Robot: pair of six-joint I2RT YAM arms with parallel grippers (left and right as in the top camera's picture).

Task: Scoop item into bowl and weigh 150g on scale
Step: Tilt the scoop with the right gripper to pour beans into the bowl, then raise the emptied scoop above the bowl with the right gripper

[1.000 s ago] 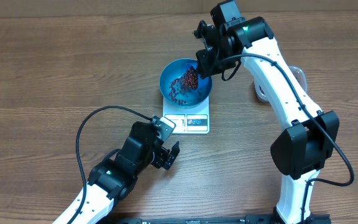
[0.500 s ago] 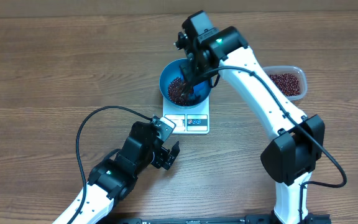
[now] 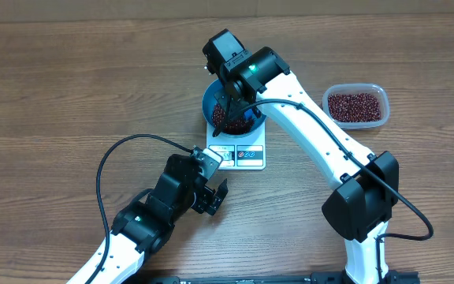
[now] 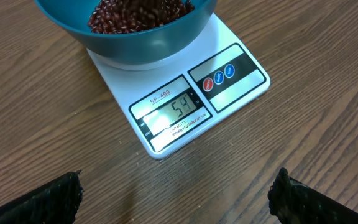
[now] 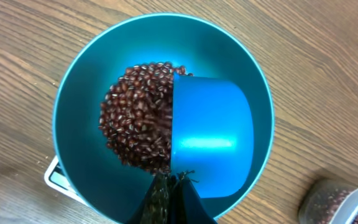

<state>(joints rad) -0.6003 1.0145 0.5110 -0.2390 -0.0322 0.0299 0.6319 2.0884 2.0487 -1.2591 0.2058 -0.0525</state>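
— What sat around the scale, and what blocked your view?
— A clear rectangular plastic tub [image 3: 356,105] of beans stood well apart to the right on the wooden table [image 3: 53,79]. From overhead, my right arm's wrist covered most of the round bright blue plastic bowl [image 3: 208,109]. The bowl sat on the small white rectangular digital scale [image 3: 247,155].

— So where were the beans?
— The right wrist camera showed what the overhead hid. The small dark red-brown beans [image 5: 132,118] were heaped in the bowl, left of centre in that view. The small blue plastic scoop [image 5: 210,137] lay beside and partly over them, smooth outer shell toward the lens. The right gripper [image 5: 171,199] had its jaws pressed together on the scoop's near end, so the handle itself was hidden. Only the left wrist camera gave me the display [image 4: 173,112], which read 54.

— And the other arm?
— The left gripper [image 4: 179,202] hung near the scale's front, jaws spread wide, holding nothing.

— Which way did the scale lie?
— Its long axis ran from far edge to near. The display strip faced my left arm and the bowl sat on the far end.
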